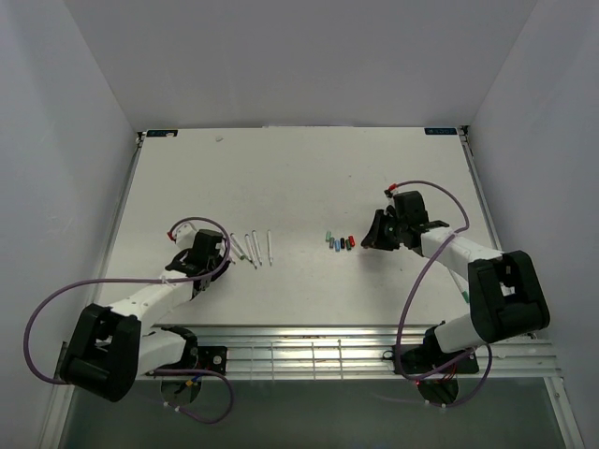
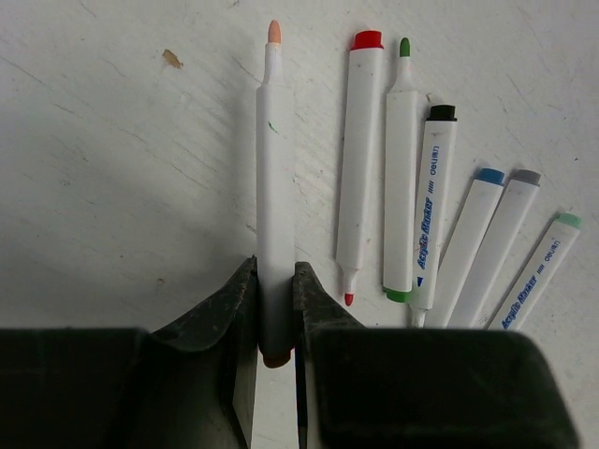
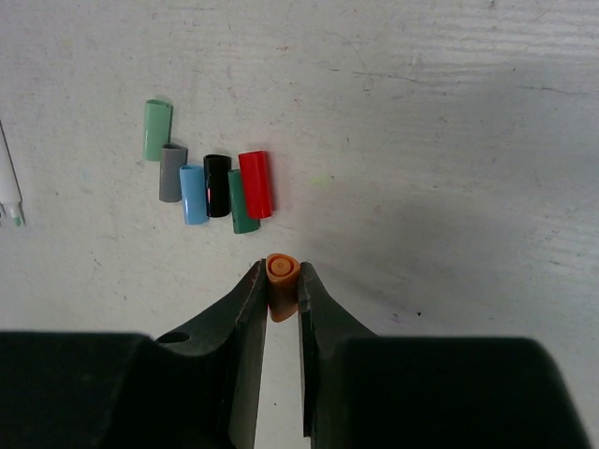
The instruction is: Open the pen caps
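My left gripper point(image 2: 276, 281) is shut on the rear end of a white pen point(image 2: 275, 168) whose bare orange tip points away from it. In the top view this gripper point(image 1: 221, 251) sits just left of the row of pens point(image 1: 255, 248). My right gripper point(image 3: 281, 271) is shut on an orange pen cap point(image 3: 282, 283), its open end facing the camera. Just ahead of it several loose pen caps lie close together: light green point(image 3: 157, 129), grey point(image 3: 172, 173), blue point(image 3: 193, 194), black point(image 3: 217, 185), dark green point(image 3: 242, 206) and red point(image 3: 255, 184). From above, the right gripper point(image 1: 368, 241) is beside that cluster point(image 1: 339, 243).
Several uncapped white pens lie side by side to the right of the held one: red point(image 2: 358, 159), green point(image 2: 401, 178), black point(image 2: 432, 206), blue point(image 2: 473, 238), grey point(image 2: 505, 243), light green point(image 2: 543, 267). A slatted metal rail point(image 1: 309, 351) runs along the near edge.
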Action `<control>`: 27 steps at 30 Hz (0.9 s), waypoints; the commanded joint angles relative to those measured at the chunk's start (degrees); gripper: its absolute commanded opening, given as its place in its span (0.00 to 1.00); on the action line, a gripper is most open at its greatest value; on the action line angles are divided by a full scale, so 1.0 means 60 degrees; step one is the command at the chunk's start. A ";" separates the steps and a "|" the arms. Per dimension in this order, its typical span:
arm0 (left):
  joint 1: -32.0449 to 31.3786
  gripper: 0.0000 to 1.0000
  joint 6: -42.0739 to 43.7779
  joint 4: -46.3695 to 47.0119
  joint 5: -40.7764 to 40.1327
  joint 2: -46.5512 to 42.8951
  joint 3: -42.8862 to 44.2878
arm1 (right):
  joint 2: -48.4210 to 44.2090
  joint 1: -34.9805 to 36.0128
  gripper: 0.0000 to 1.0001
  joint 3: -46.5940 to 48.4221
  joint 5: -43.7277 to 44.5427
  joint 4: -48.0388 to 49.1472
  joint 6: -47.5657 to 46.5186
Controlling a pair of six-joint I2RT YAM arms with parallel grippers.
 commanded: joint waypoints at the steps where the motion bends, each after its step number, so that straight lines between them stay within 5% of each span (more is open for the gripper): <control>1: 0.0153 0.11 0.0121 0.0393 0.0411 0.0210 0.0008 | 0.0301 -0.0050 0.08 0.0119 -0.0422 0.0665 0.0033; 2: 0.0182 0.22 0.0121 0.0437 0.0470 0.0326 -0.0007 | 0.0389 -0.0050 0.08 0.0133 -0.0481 0.0725 0.0048; 6: 0.0255 0.37 0.0165 0.0744 0.0894 0.0546 -0.0065 | 0.0930 -0.0050 0.08 0.0338 -0.0423 0.0857 -0.0010; 14: 0.0299 0.43 0.0107 0.0803 0.1188 0.0679 -0.0153 | 0.1561 -0.0050 0.11 0.0778 -0.0043 0.0813 -0.0201; 27: 0.0299 0.62 -0.0113 0.0511 0.1729 -0.0066 -0.0417 | 0.1752 -0.0050 0.32 0.1085 0.0251 0.0726 -0.0289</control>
